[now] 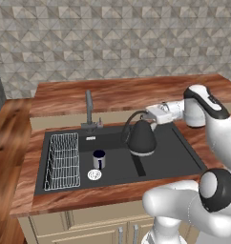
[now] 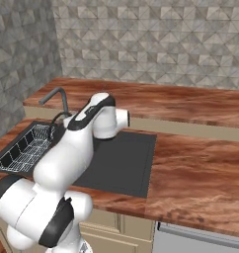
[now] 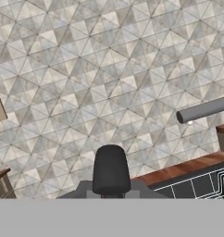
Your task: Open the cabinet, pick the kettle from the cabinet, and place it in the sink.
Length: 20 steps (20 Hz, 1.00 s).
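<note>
I am holding the kettle [image 1: 141, 137] by its looped handle with the gripper [image 1: 149, 114] pinching it tight, hanging it over the sink [image 1: 184, 152] just right of the mug [image 1: 99, 159], so I think only setting it down is left.

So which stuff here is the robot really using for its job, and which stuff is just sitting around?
For the job:
- the kettle, hanging over the sink by its loop handle
- the tool, shut on that handle
- the sink

Just sitting around:
- the mug in the sink
- the wire rack in the sink
- the faucet
</note>
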Tool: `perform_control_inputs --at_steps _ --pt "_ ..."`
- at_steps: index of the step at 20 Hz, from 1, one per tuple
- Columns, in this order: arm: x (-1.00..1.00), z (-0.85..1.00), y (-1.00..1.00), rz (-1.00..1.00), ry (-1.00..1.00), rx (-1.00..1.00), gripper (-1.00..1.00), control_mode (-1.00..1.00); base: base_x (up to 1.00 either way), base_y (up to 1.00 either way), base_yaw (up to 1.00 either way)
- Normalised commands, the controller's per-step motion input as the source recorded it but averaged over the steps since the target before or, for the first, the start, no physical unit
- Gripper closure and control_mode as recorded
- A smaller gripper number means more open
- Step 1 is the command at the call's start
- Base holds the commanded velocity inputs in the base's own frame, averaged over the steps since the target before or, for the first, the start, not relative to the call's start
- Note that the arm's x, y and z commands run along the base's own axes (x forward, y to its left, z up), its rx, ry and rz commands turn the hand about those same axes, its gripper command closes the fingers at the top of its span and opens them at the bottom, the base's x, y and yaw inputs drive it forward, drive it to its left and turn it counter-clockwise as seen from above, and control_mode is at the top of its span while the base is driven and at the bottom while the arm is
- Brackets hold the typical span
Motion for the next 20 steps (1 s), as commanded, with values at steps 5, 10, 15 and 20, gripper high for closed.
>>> perform_control_inputs --at_steps 5,10,15,20 --pt "0.13 -0.14 0.16 0.0 0.0 0.02 1.0 -1.0 0.0 0.0 0.0" --pt "0.14 -0.18 0.18 0.0 0.0 0.0 1.0 -1.0 0.0 0.0 0.0" --pt "0.13 -0.21 0.12 0.0 0.0 0.0 1.0 -1.0 0.0 0.0 0.0" --pt "0.12 -0.24 0.11 0.0 0.0 0.0 1.0 -1.0 0.0 0.0 0.0"
